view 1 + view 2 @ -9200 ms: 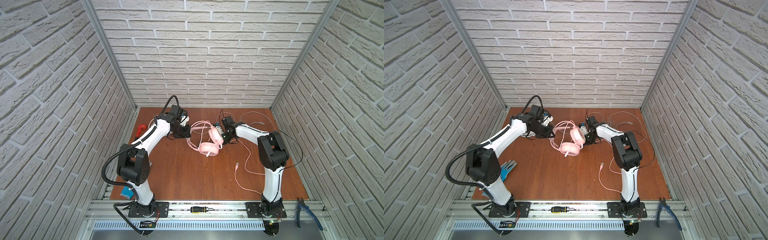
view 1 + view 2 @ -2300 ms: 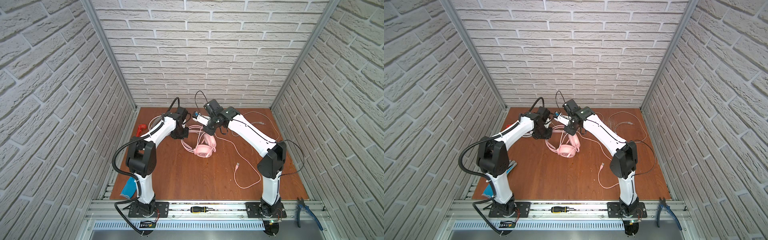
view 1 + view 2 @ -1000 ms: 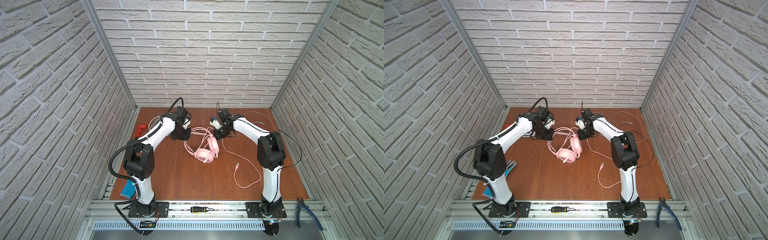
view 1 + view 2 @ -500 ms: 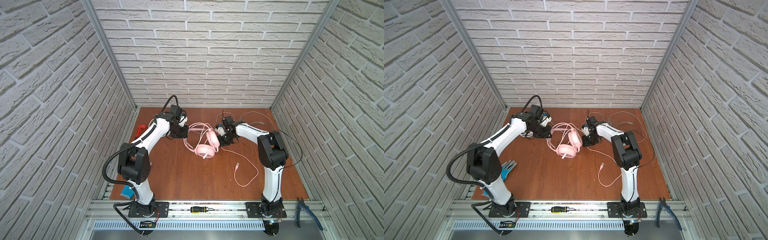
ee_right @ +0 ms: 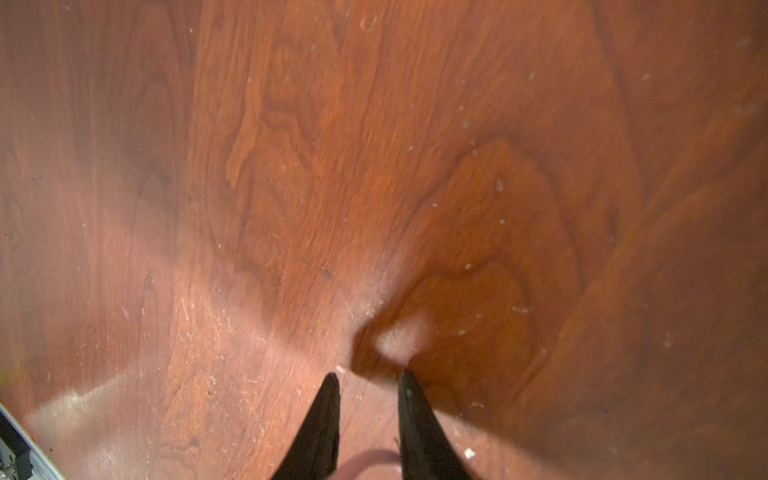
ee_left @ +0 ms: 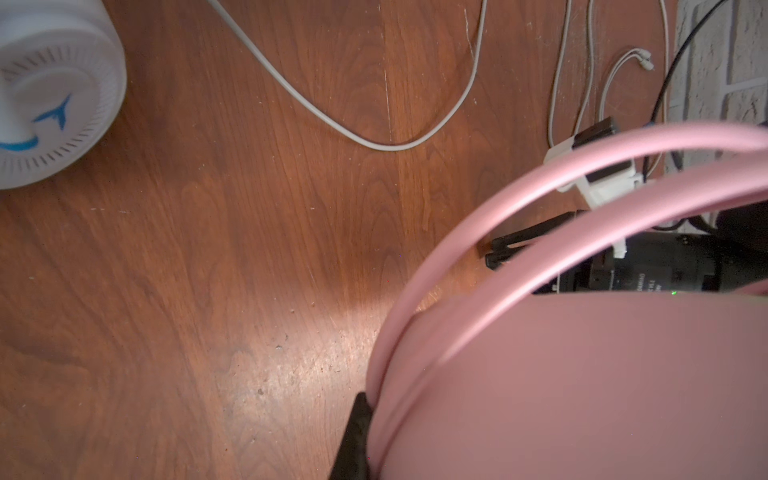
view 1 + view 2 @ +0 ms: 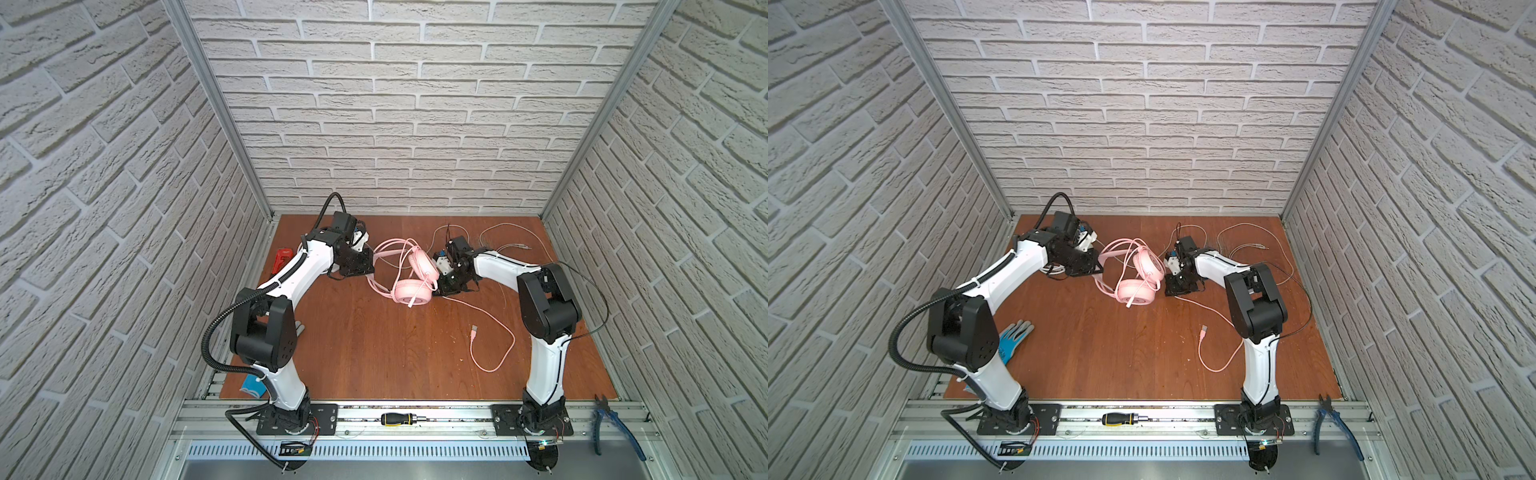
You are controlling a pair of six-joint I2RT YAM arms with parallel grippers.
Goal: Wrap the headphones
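1. Brick-pattern walls on three sides. The floor is a red-brown wood board point(image 7: 374, 349), seen in both top views.
2. The pink headset point(image 7: 411, 293) hangs over mid-board toward the back, between the two arms. One earcup hangs above the board and the other point(image 7: 424, 268) hangs tilted just behind it. The headband point(image 7: 388, 249) arcs off toward the left arm.
3. Left gripper point(image 7: 369, 266): jaws closed tight on the headband. In the left wrist view one black finger point(image 6: 355, 428) presses against the twin pink wires. The other finger is hidden behind the pink pad.
4. Right gripper point(image 7: 441, 291): tips down at the board, just beside the hanging earcups.
   - In the right wrist view the two fingers point(image 5: 328, 415) stand a narrow gap apart, with bare wood showing between the tips.
   - The pink cable point(image 5: 365, 459) crosses the gap near the finger bases. Cannot tell whether it is pinched or loose.
5. In both top views the pink cable trails from this gripper toward front right. It loops back and ends in a plug point(image 7: 473, 330) lying free on the board.
6. A round white thing point(image 6: 54, 95) with a blue mark lies on the board, seen best in the left wrist view. The white cable point(image 7: 498, 227) lies in loose loops at back right, behind the right arm.
7. Off-task: a glove point(image 7: 1013, 336) by the left arm's elbow, and a screwdriver point(image 7: 401, 419) and pliers point(image 7: 615, 424) on the front rail point(image 7: 453, 415).
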